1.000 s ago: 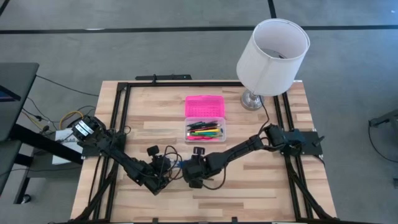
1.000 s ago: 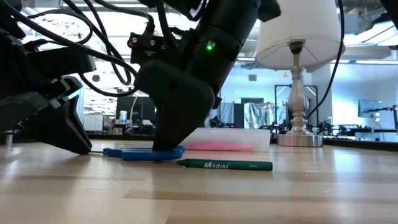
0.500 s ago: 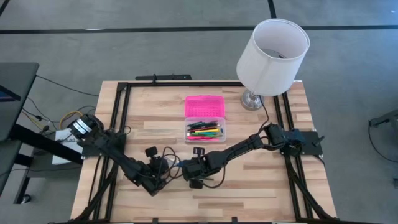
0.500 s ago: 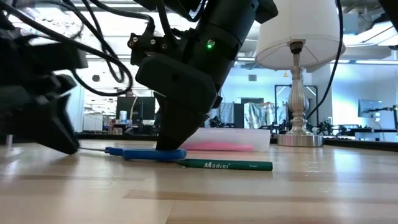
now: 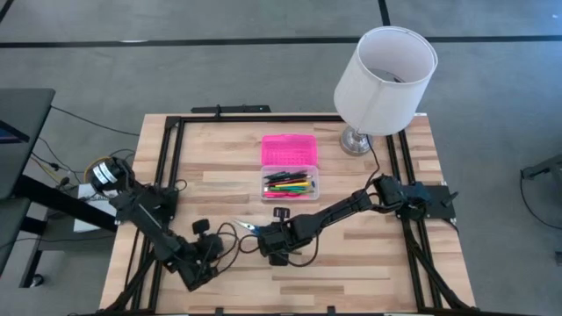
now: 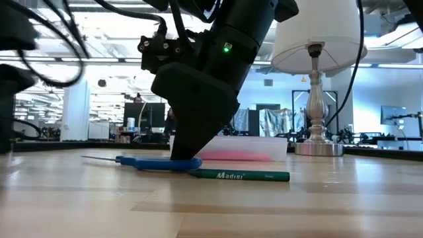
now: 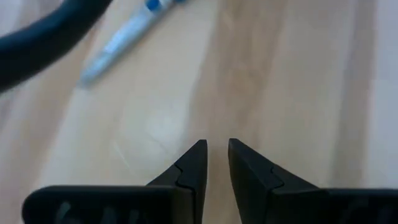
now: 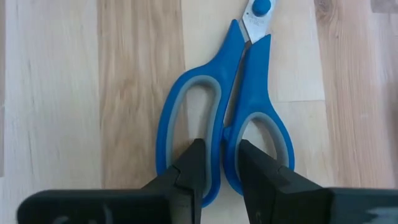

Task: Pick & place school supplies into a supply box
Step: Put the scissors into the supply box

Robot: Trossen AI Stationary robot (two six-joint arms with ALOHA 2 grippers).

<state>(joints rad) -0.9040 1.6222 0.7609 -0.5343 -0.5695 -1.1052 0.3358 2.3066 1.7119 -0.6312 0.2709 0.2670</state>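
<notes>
The blue-handled scissors (image 5: pixel 247 226) lie flat on the table, blades pointing toward its left edge. My right gripper (image 8: pixel 221 165) stands over their handle end and is shut on it. In the low view a green pen (image 6: pixel 241 175) lies just in front of the scissors (image 6: pixel 158 162). My left gripper (image 7: pixel 213 155) hovers over bare wood left of the scissors' blade tip (image 7: pixel 115 45), its fingers a narrow gap apart with nothing between them. The supply box's clear base (image 5: pixel 291 183) holds several coloured pens, and its pink lid (image 5: pixel 289 149) lies open behind it. My right gripper has one fingertip in each finger loop of the scissors. The two inner bars of the handles (image 8: pixel 225 134) are pinched between the fingers. The fingers slant down from above, from the handle end. The scissors lie flat on the wood.
A lamp with a white shade (image 5: pixel 386 79) stands at the far right corner, its cord running along the right side. Black rails (image 5: pixel 171 167) frame the table. Loose cables hang by my left arm (image 5: pixel 167 233). Bare wood lies along the near edge.
My left gripper has drawn back from the scissors toward the table's left and near edges, rising a little. This leaves the blade end uncovered. The scissors stay flat on the table under my right gripper.
</notes>
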